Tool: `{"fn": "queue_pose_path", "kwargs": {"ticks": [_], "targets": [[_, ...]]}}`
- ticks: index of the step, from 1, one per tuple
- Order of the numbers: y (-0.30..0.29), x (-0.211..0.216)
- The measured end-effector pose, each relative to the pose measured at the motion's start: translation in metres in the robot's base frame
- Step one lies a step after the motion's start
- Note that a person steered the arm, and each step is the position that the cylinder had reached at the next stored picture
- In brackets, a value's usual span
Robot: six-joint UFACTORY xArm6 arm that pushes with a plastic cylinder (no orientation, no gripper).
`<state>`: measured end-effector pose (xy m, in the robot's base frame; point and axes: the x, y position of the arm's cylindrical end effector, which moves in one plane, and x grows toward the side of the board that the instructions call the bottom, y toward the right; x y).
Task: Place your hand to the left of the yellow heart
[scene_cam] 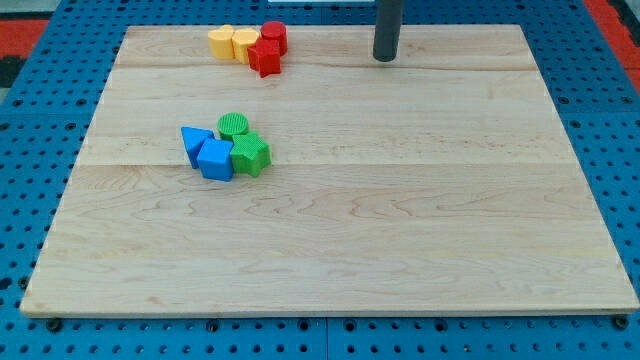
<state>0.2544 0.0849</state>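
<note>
Yellow heart-shaped block near top edge of wooden board, well to view's left of my tip, touching 2nd yellow block w/ red blocks beside. Tip bare, touching nothing. Blue/green cluster toward view's bottom-left of tip.

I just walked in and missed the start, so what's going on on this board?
A robot arm's dark rod stands near the view's top; my tip touches no block. Well to its left along the top edge is a cluster: two yellow blocks and two red ones. Which yellow one is the heart is hard to tell. Lower left of centre sit two blue blocks and two green blocks bunched together. My tip is right of the yellow blocks, not left.
</note>
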Motion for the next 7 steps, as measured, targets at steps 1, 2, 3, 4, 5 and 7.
{"fn": "queue_pose_path", "kwargs": {"ticks": [1,2,3,4,5,7], "targets": [[0.002,0.0],[0.002,0.001],[0.004,0.012],[-0.005,0.063],[-0.046,0.075],[-0.163,0.064]]}}
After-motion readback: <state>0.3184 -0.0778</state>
